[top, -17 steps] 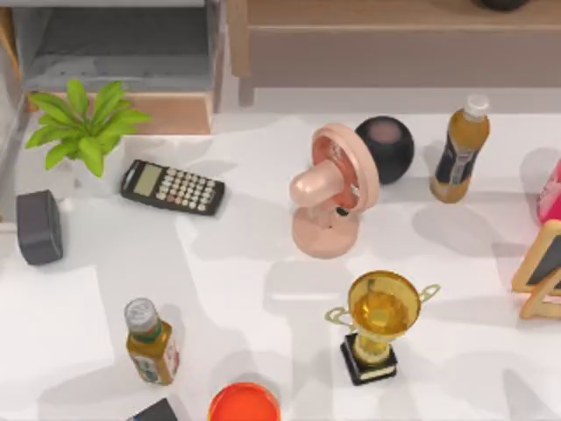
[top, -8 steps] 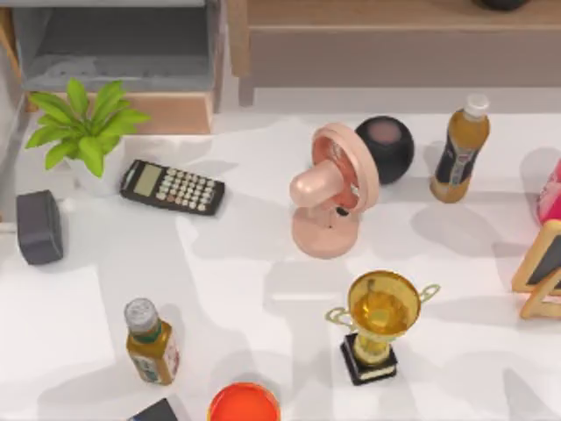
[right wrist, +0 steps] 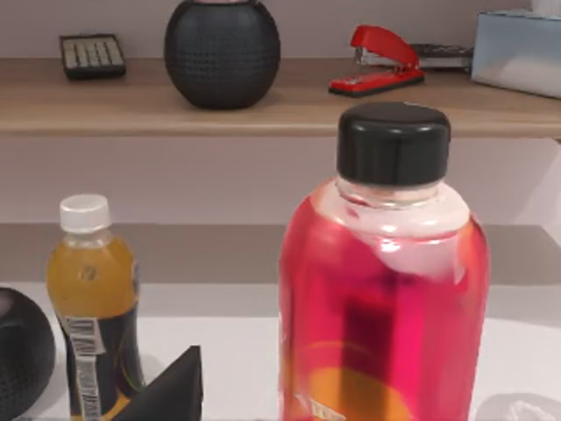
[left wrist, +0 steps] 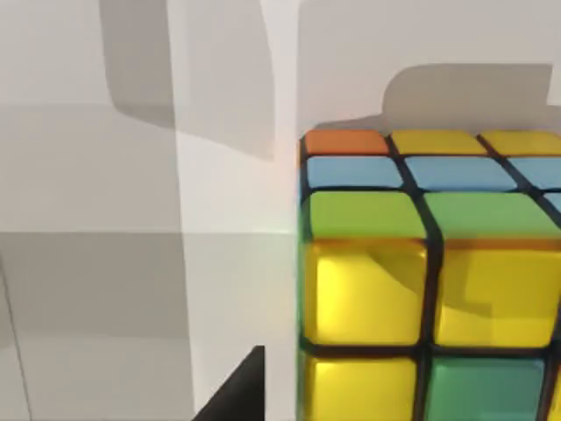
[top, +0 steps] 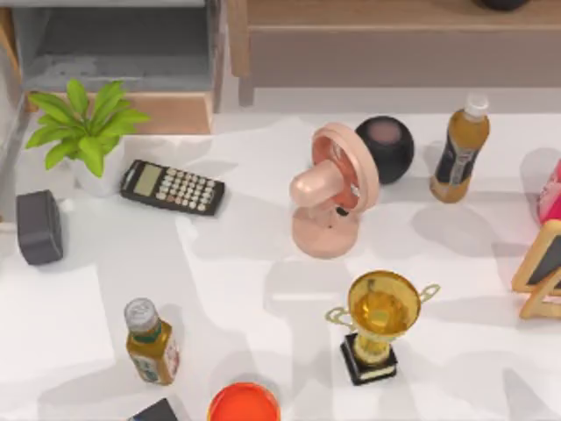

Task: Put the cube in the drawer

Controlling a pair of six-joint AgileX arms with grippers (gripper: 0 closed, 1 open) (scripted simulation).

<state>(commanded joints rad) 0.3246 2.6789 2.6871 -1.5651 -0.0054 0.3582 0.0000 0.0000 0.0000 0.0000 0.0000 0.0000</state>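
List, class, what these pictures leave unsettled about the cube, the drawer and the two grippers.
- Cube: left wrist view, cut off by the picture's edges, so its full outline and its place on the table cannot be told.
- Drawer: top view, its far part cut off by the upper edge; the plant covers part of the front panel.
- Grippers: each wrist view has just a dark tip at the edge, so open or shut cannot be told.
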